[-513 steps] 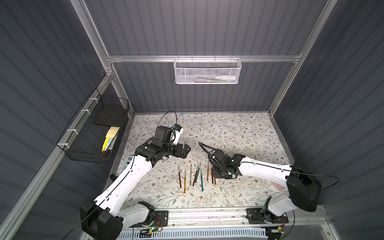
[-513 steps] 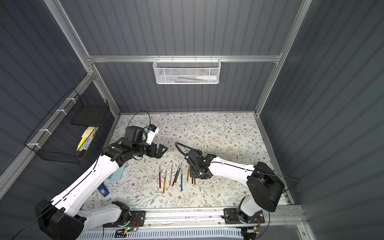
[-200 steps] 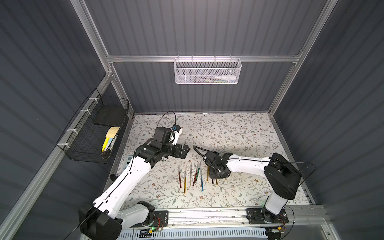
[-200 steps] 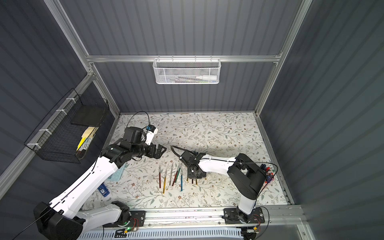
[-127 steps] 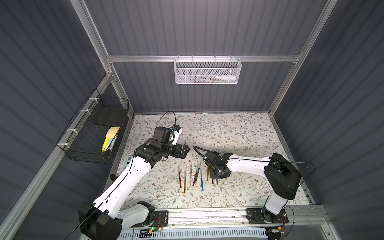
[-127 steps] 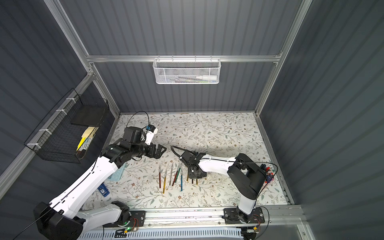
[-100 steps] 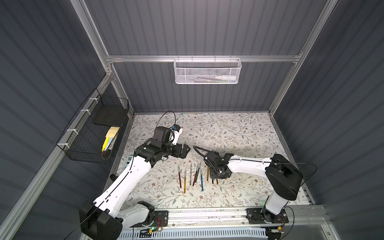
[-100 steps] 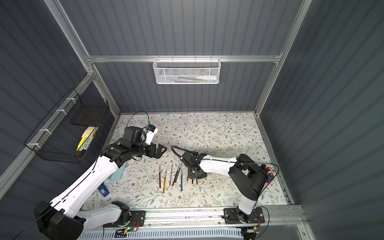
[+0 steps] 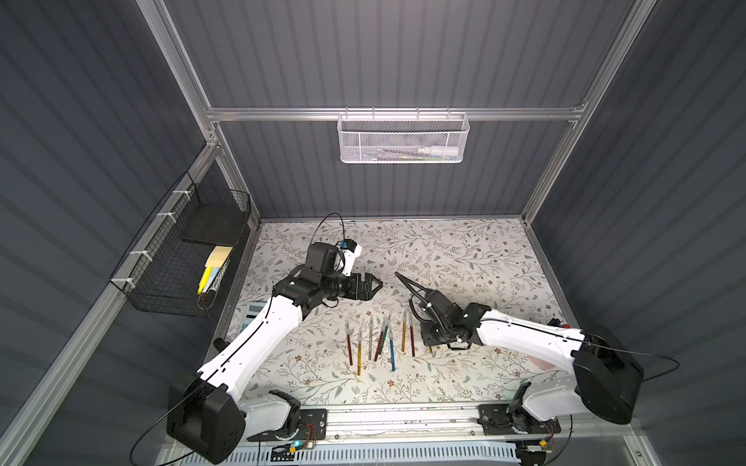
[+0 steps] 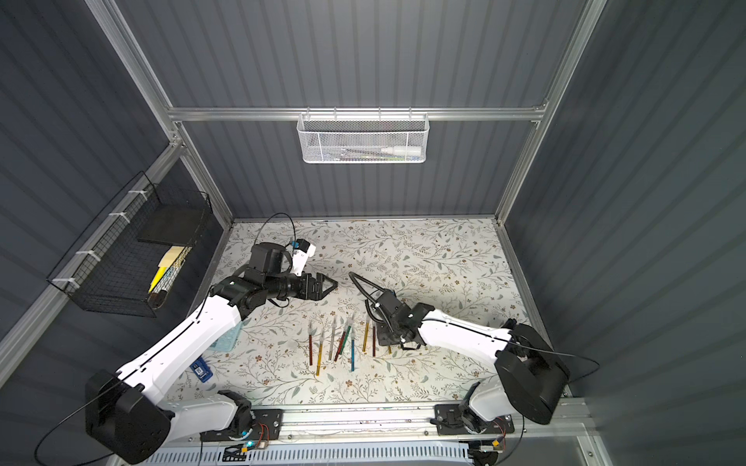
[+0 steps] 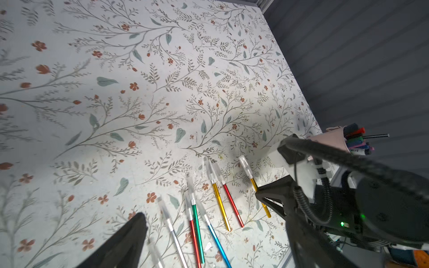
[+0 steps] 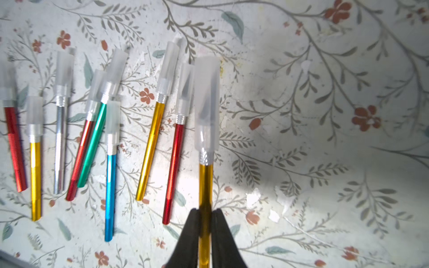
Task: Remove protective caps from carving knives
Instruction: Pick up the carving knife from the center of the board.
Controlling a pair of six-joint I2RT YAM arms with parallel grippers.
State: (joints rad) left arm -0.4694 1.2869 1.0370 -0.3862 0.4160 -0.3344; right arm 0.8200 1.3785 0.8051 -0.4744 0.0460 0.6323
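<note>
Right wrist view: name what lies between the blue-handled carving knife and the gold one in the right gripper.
The right wrist view shows two capped knives: a gold-handled knife nearer the blue-handled knife, then a red-handled knife beside the gripped gold knife.

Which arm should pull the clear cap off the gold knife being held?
Probably left. The right gripper is shut on the gold knife, whose clear cap is on. The left gripper is open, empty and nearby.
</note>
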